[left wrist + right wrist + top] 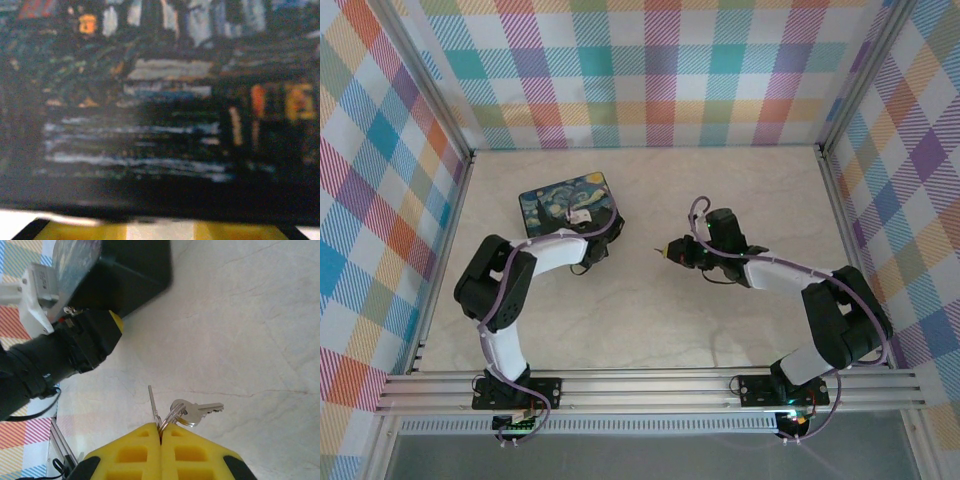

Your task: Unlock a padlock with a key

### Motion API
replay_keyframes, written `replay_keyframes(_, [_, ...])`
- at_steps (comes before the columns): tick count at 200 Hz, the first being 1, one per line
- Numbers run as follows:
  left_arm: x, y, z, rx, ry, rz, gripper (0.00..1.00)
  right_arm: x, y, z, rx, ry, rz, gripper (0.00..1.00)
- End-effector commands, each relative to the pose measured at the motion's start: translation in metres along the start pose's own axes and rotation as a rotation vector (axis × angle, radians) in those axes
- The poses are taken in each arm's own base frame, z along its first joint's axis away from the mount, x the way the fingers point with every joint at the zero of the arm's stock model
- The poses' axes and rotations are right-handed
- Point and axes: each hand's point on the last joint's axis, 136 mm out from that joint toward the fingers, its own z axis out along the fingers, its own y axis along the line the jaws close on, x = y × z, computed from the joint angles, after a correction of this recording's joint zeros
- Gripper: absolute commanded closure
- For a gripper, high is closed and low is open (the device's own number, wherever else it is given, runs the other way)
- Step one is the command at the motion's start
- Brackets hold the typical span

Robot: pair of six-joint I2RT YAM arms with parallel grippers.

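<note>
1. One painted box (560, 200) sits on the left half of the bench (650, 320), with a blue-and-yellow swirled lid and black sides.
2. There are two arms. The left one bends in over the near right corner of that box.
3. The left gripper (608, 235) is right against the box. In its wrist view the two yellow fingers (80, 232) stand apart with a pale gap between them. The dark box hides their tips, so I cannot tell whether they grip anything.
4. A bare stretch of marbled bench lies between the two grippers.
5. The right gripper (670, 250) points left toward the box, above the middle of the bench. Its two yellow fingers are pressed together with no gap.
6. I count two keys on one ring (172, 415). The key (151, 400) is pinched between those closed fingers, and its thin blade sticks out beyond the tips, seen edge on.
7. The second key (202, 411) hangs loose from the ring just to the right, with its toothed blade pointing away to the right.
</note>
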Motion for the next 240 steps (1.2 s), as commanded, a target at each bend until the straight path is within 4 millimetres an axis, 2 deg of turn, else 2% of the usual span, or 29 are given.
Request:
replay_keyframes(1, [-0.020,-0.006,-0.028,0.105,0.039,-0.046,0.76,0.003,0.017,-0.001,-0.024,0.005,-0.050,1.00])
replay_keyframes(28, [-0.016,-0.016,-0.041,0.219,0.157,-0.104,0.79,0.015,0.028,0.005,-0.038,0.012,-0.068,1.00])
replay_keyframes(67, [-0.012,-0.032,-0.075,0.358,0.295,-0.156,0.80,0.027,0.042,0.010,-0.079,-0.011,-0.088,1.00])
replay_keyframes(113, [-0.013,-0.048,-0.110,0.468,0.423,-0.229,0.81,0.036,0.074,0.017,-0.165,-0.052,-0.153,1.00])
replay_keyframes(127, [-0.012,-0.052,-0.118,0.495,0.458,-0.259,0.82,0.038,0.078,0.018,-0.171,-0.052,-0.157,1.00])
replay_keyframes(165, [-0.014,-0.058,-0.143,0.577,0.516,-0.343,0.82,0.038,0.090,0.006,-0.194,-0.090,-0.205,1.00])
replay_keyframes(226, [-0.012,-0.058,-0.176,0.666,0.584,-0.399,0.82,0.039,0.100,-0.016,-0.260,-0.211,-0.436,1.00])
replay_keyframes(240, [-0.009,-0.057,-0.182,0.687,0.608,-0.410,0.82,0.036,0.112,-0.022,-0.318,-0.253,-0.510,1.00])
